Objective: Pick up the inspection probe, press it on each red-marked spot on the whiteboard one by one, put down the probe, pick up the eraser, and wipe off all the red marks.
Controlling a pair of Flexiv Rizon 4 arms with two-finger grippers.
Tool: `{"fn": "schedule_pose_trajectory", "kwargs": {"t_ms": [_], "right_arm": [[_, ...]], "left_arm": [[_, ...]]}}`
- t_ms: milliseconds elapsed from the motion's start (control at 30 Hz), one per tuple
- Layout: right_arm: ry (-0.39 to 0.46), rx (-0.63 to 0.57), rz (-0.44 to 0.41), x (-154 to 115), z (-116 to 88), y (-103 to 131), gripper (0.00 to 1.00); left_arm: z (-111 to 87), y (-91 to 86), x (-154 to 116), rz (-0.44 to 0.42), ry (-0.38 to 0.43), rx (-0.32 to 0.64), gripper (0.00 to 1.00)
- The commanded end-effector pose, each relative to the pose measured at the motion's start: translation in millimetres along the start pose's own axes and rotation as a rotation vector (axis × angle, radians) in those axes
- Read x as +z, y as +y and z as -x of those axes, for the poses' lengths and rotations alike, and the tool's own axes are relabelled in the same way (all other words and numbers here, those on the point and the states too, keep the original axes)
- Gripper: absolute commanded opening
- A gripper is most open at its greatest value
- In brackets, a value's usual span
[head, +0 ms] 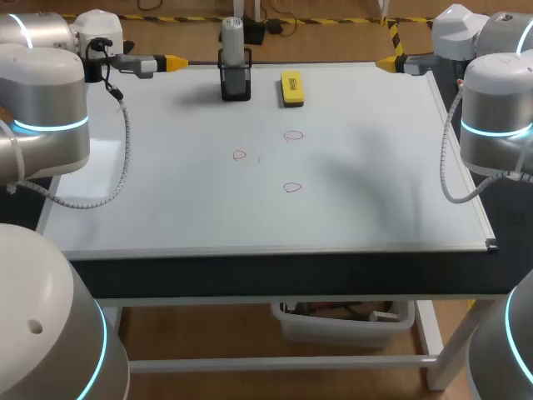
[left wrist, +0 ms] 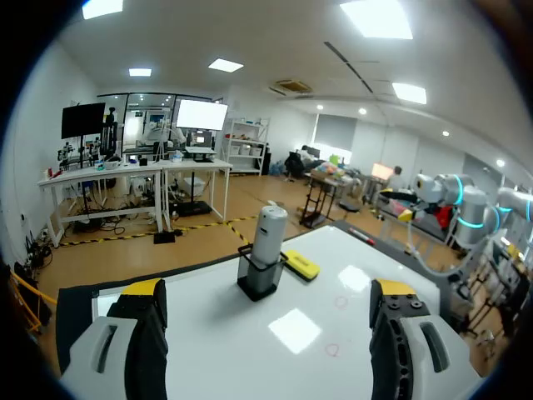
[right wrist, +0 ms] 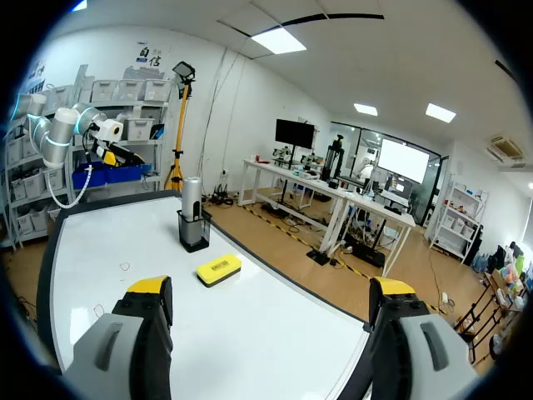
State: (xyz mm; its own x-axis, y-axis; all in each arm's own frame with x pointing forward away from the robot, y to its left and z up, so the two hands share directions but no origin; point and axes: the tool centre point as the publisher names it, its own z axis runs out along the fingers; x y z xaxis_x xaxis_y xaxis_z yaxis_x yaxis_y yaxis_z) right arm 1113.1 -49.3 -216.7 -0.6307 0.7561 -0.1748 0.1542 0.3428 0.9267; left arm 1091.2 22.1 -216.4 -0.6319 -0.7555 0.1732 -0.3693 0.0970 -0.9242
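Observation:
The grey inspection probe (head: 232, 37) stands upright in a black holder (head: 236, 84) at the back of the whiteboard (head: 166, 192). A yellow eraser (head: 291, 87) lies just right of it. Three small red marks (head: 293, 135) (head: 241, 155) (head: 291, 187) sit near the board's middle. My left gripper (head: 171, 62) hangs open at the back left corner, level with the probe (left wrist: 267, 237) and well short of it. My right gripper (head: 387, 62) stands open at the back right edge, with the eraser (right wrist: 218, 269) and probe (right wrist: 192, 200) ahead of it. Neither holds anything.
The whiteboard covers nearly the whole tabletop, with a metal frame along its front edge (head: 275, 248). A grey cable (head: 123, 158) loops from my left arm over the board's left part. A white bin (head: 346, 321) sits under the table.

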Motion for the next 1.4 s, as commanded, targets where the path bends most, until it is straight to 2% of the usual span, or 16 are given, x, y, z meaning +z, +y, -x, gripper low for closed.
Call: {"fn": "schedule_pose_trajectory", "kwargs": {"t_ms": [33, 633, 767, 967, 1167, 1400], "right_arm": [[0.001, 0.0, -0.002, 0, 0, 0, 1.0], [0.001, 0.0, -0.002, 0, 0, 0, 1.0], [0.001, 0.0, -0.002, 0, 0, 0, 1.0], [0.001, 0.0, -0.002, 0, 0, 0, 1.0], [0.001, 0.0, -0.002, 0, 0, 0, 1.0], [0.001, 0.0, -0.002, 0, 0, 0, 1.0]], "left_arm": [[0.0, 0.5, 0, -0.002, -0.001, 0.0, 1.0], [0.2, 0.6, 1, 0.002, -0.003, 0.007, 1.0], [5.7, 3.3, 8, 0.002, 0.006, 0.014, 1.0], [13.9, 8.0, 18, -0.006, 0.069, 0.059, 1.0], [20.4, 8.8, 28, -0.023, 0.121, 0.056, 1.0], [27.5, 9.1, 43, -0.059, 0.219, 0.08, 1.0]]}}
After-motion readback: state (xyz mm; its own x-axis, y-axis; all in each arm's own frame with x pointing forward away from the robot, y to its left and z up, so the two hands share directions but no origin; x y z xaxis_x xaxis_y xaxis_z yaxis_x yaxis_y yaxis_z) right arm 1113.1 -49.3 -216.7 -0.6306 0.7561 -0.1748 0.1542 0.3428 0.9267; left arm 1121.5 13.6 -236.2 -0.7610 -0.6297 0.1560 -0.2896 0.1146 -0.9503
